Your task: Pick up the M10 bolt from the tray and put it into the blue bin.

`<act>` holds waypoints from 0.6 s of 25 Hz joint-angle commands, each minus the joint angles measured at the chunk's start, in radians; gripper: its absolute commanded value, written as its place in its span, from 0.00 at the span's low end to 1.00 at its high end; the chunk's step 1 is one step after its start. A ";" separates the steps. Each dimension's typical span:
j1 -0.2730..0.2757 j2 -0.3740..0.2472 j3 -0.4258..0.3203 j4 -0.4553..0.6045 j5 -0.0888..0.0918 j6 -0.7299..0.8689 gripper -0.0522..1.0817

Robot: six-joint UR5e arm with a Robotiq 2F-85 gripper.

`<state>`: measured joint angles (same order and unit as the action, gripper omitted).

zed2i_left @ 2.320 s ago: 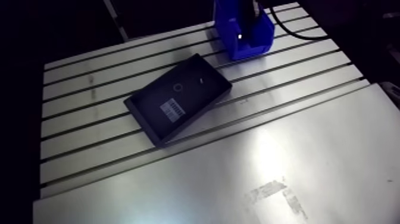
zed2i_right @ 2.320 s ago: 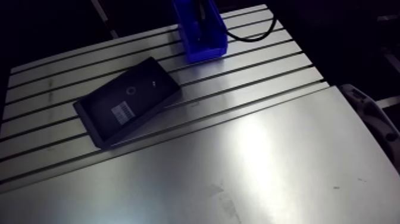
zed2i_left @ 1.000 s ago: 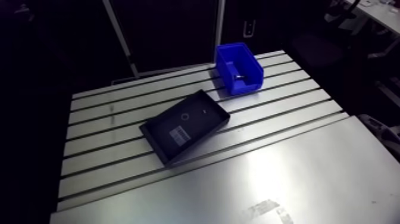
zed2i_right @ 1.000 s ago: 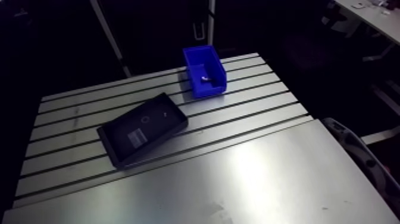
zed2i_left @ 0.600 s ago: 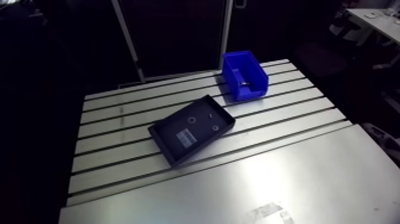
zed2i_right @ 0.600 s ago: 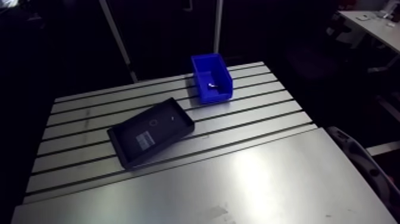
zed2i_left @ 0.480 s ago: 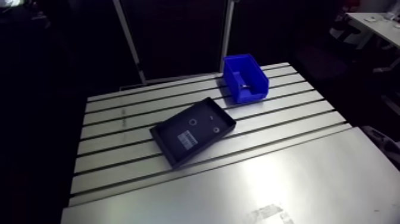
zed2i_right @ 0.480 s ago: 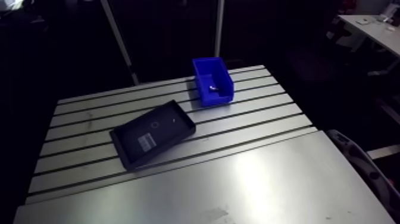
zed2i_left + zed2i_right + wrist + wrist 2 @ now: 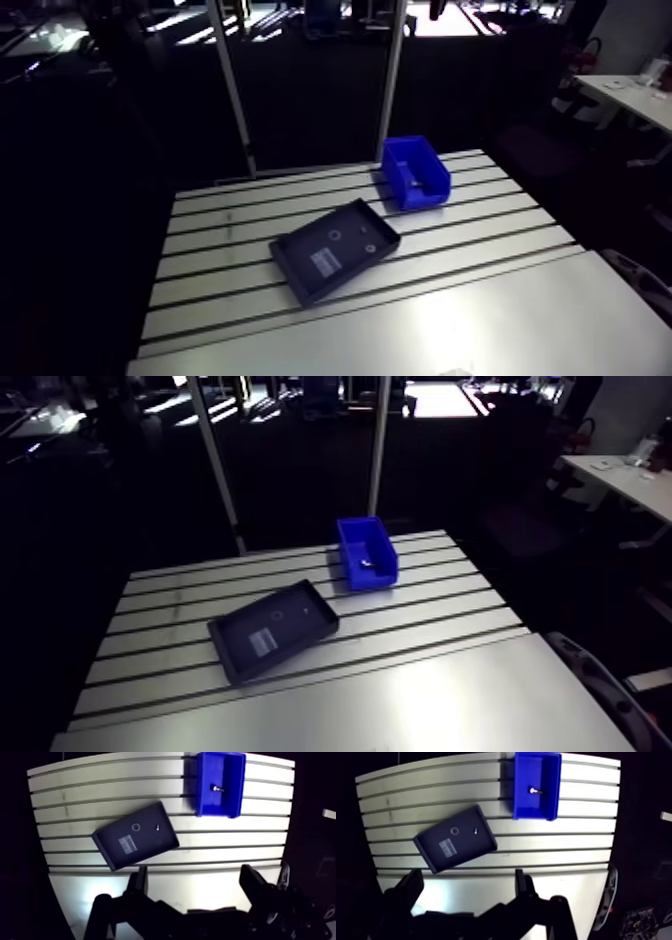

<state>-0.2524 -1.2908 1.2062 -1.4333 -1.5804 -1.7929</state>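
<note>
Gripper (image 9: 195, 877) well above table (image 9: 75, 797), jaws spread wide, nothing between them. Bolt (image 9: 217, 788) lies on the floor of blue bin (image 9: 220, 811), far ahead of the jaws, nearer one finger's side. Black tray (image 9: 155, 842) sits ahead of the other finger, skewed across the slots, apart from bin; inside it a ring (image 9: 135, 827), a small screw (image 9: 157, 828), a label (image 9: 126, 844)

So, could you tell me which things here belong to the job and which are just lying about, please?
Job: bolt, lying in the blue bin; black tray; gripper, jaws open and empty, above the table.
Lying about: ring and small pale part, both in the tray; white label on its floor.
</note>
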 commanded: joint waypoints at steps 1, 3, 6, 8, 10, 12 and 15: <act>0.010 -0.078 0.019 0.063 0.010 0.046 0.05; 0.013 -0.091 0.028 0.063 0.009 0.046 0.05; 0.013 -0.095 0.062 0.057 0.009 0.046 0.05; 0.013 -0.098 0.065 0.049 0.007 0.045 0.05; 0.013 -0.101 0.063 0.049 0.006 0.045 0.05; 0.013 -0.109 0.066 0.049 0.006 0.045 0.05; 0.013 -0.112 0.075 0.046 0.006 0.043 0.05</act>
<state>-0.2395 -1.3950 1.2707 -1.3832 -1.5739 -1.7480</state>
